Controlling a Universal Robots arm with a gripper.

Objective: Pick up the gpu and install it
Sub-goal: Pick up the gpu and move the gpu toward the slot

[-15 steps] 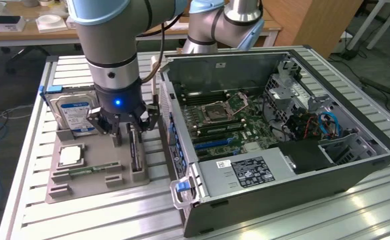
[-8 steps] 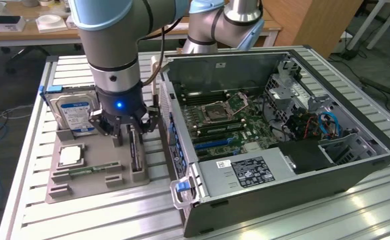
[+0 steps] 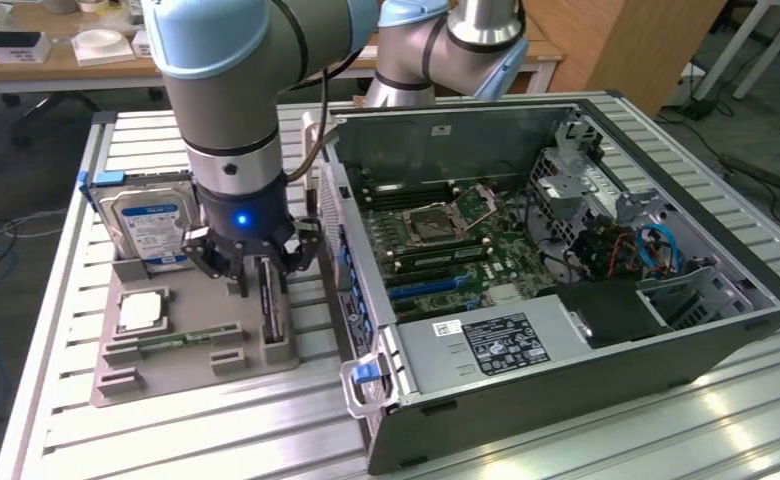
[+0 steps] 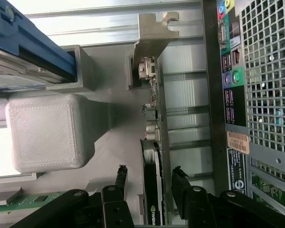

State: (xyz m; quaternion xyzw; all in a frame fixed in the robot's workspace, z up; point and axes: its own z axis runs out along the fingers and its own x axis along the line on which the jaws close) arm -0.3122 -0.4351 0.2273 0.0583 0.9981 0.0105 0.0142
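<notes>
On gray holder tray (image 3: pixel 163 385), gpu (image 4: pixel 153 190) upright in slot; end effector (image 4: pixel 149 170) spread, straddling it; hard drive (image 3: pixel 147 225) in neighbouring slot

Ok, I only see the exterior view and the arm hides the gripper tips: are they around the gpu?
Observer: Yes. The wrist view shows the gripper straddling the gpu, one finger by each face.
Operator: Touching it?
Observer: No, it is open, with a gap on both sides.
Operator: And beside the card?
Observer: The case turns its rear ports toward it, with table slats between.
</notes>
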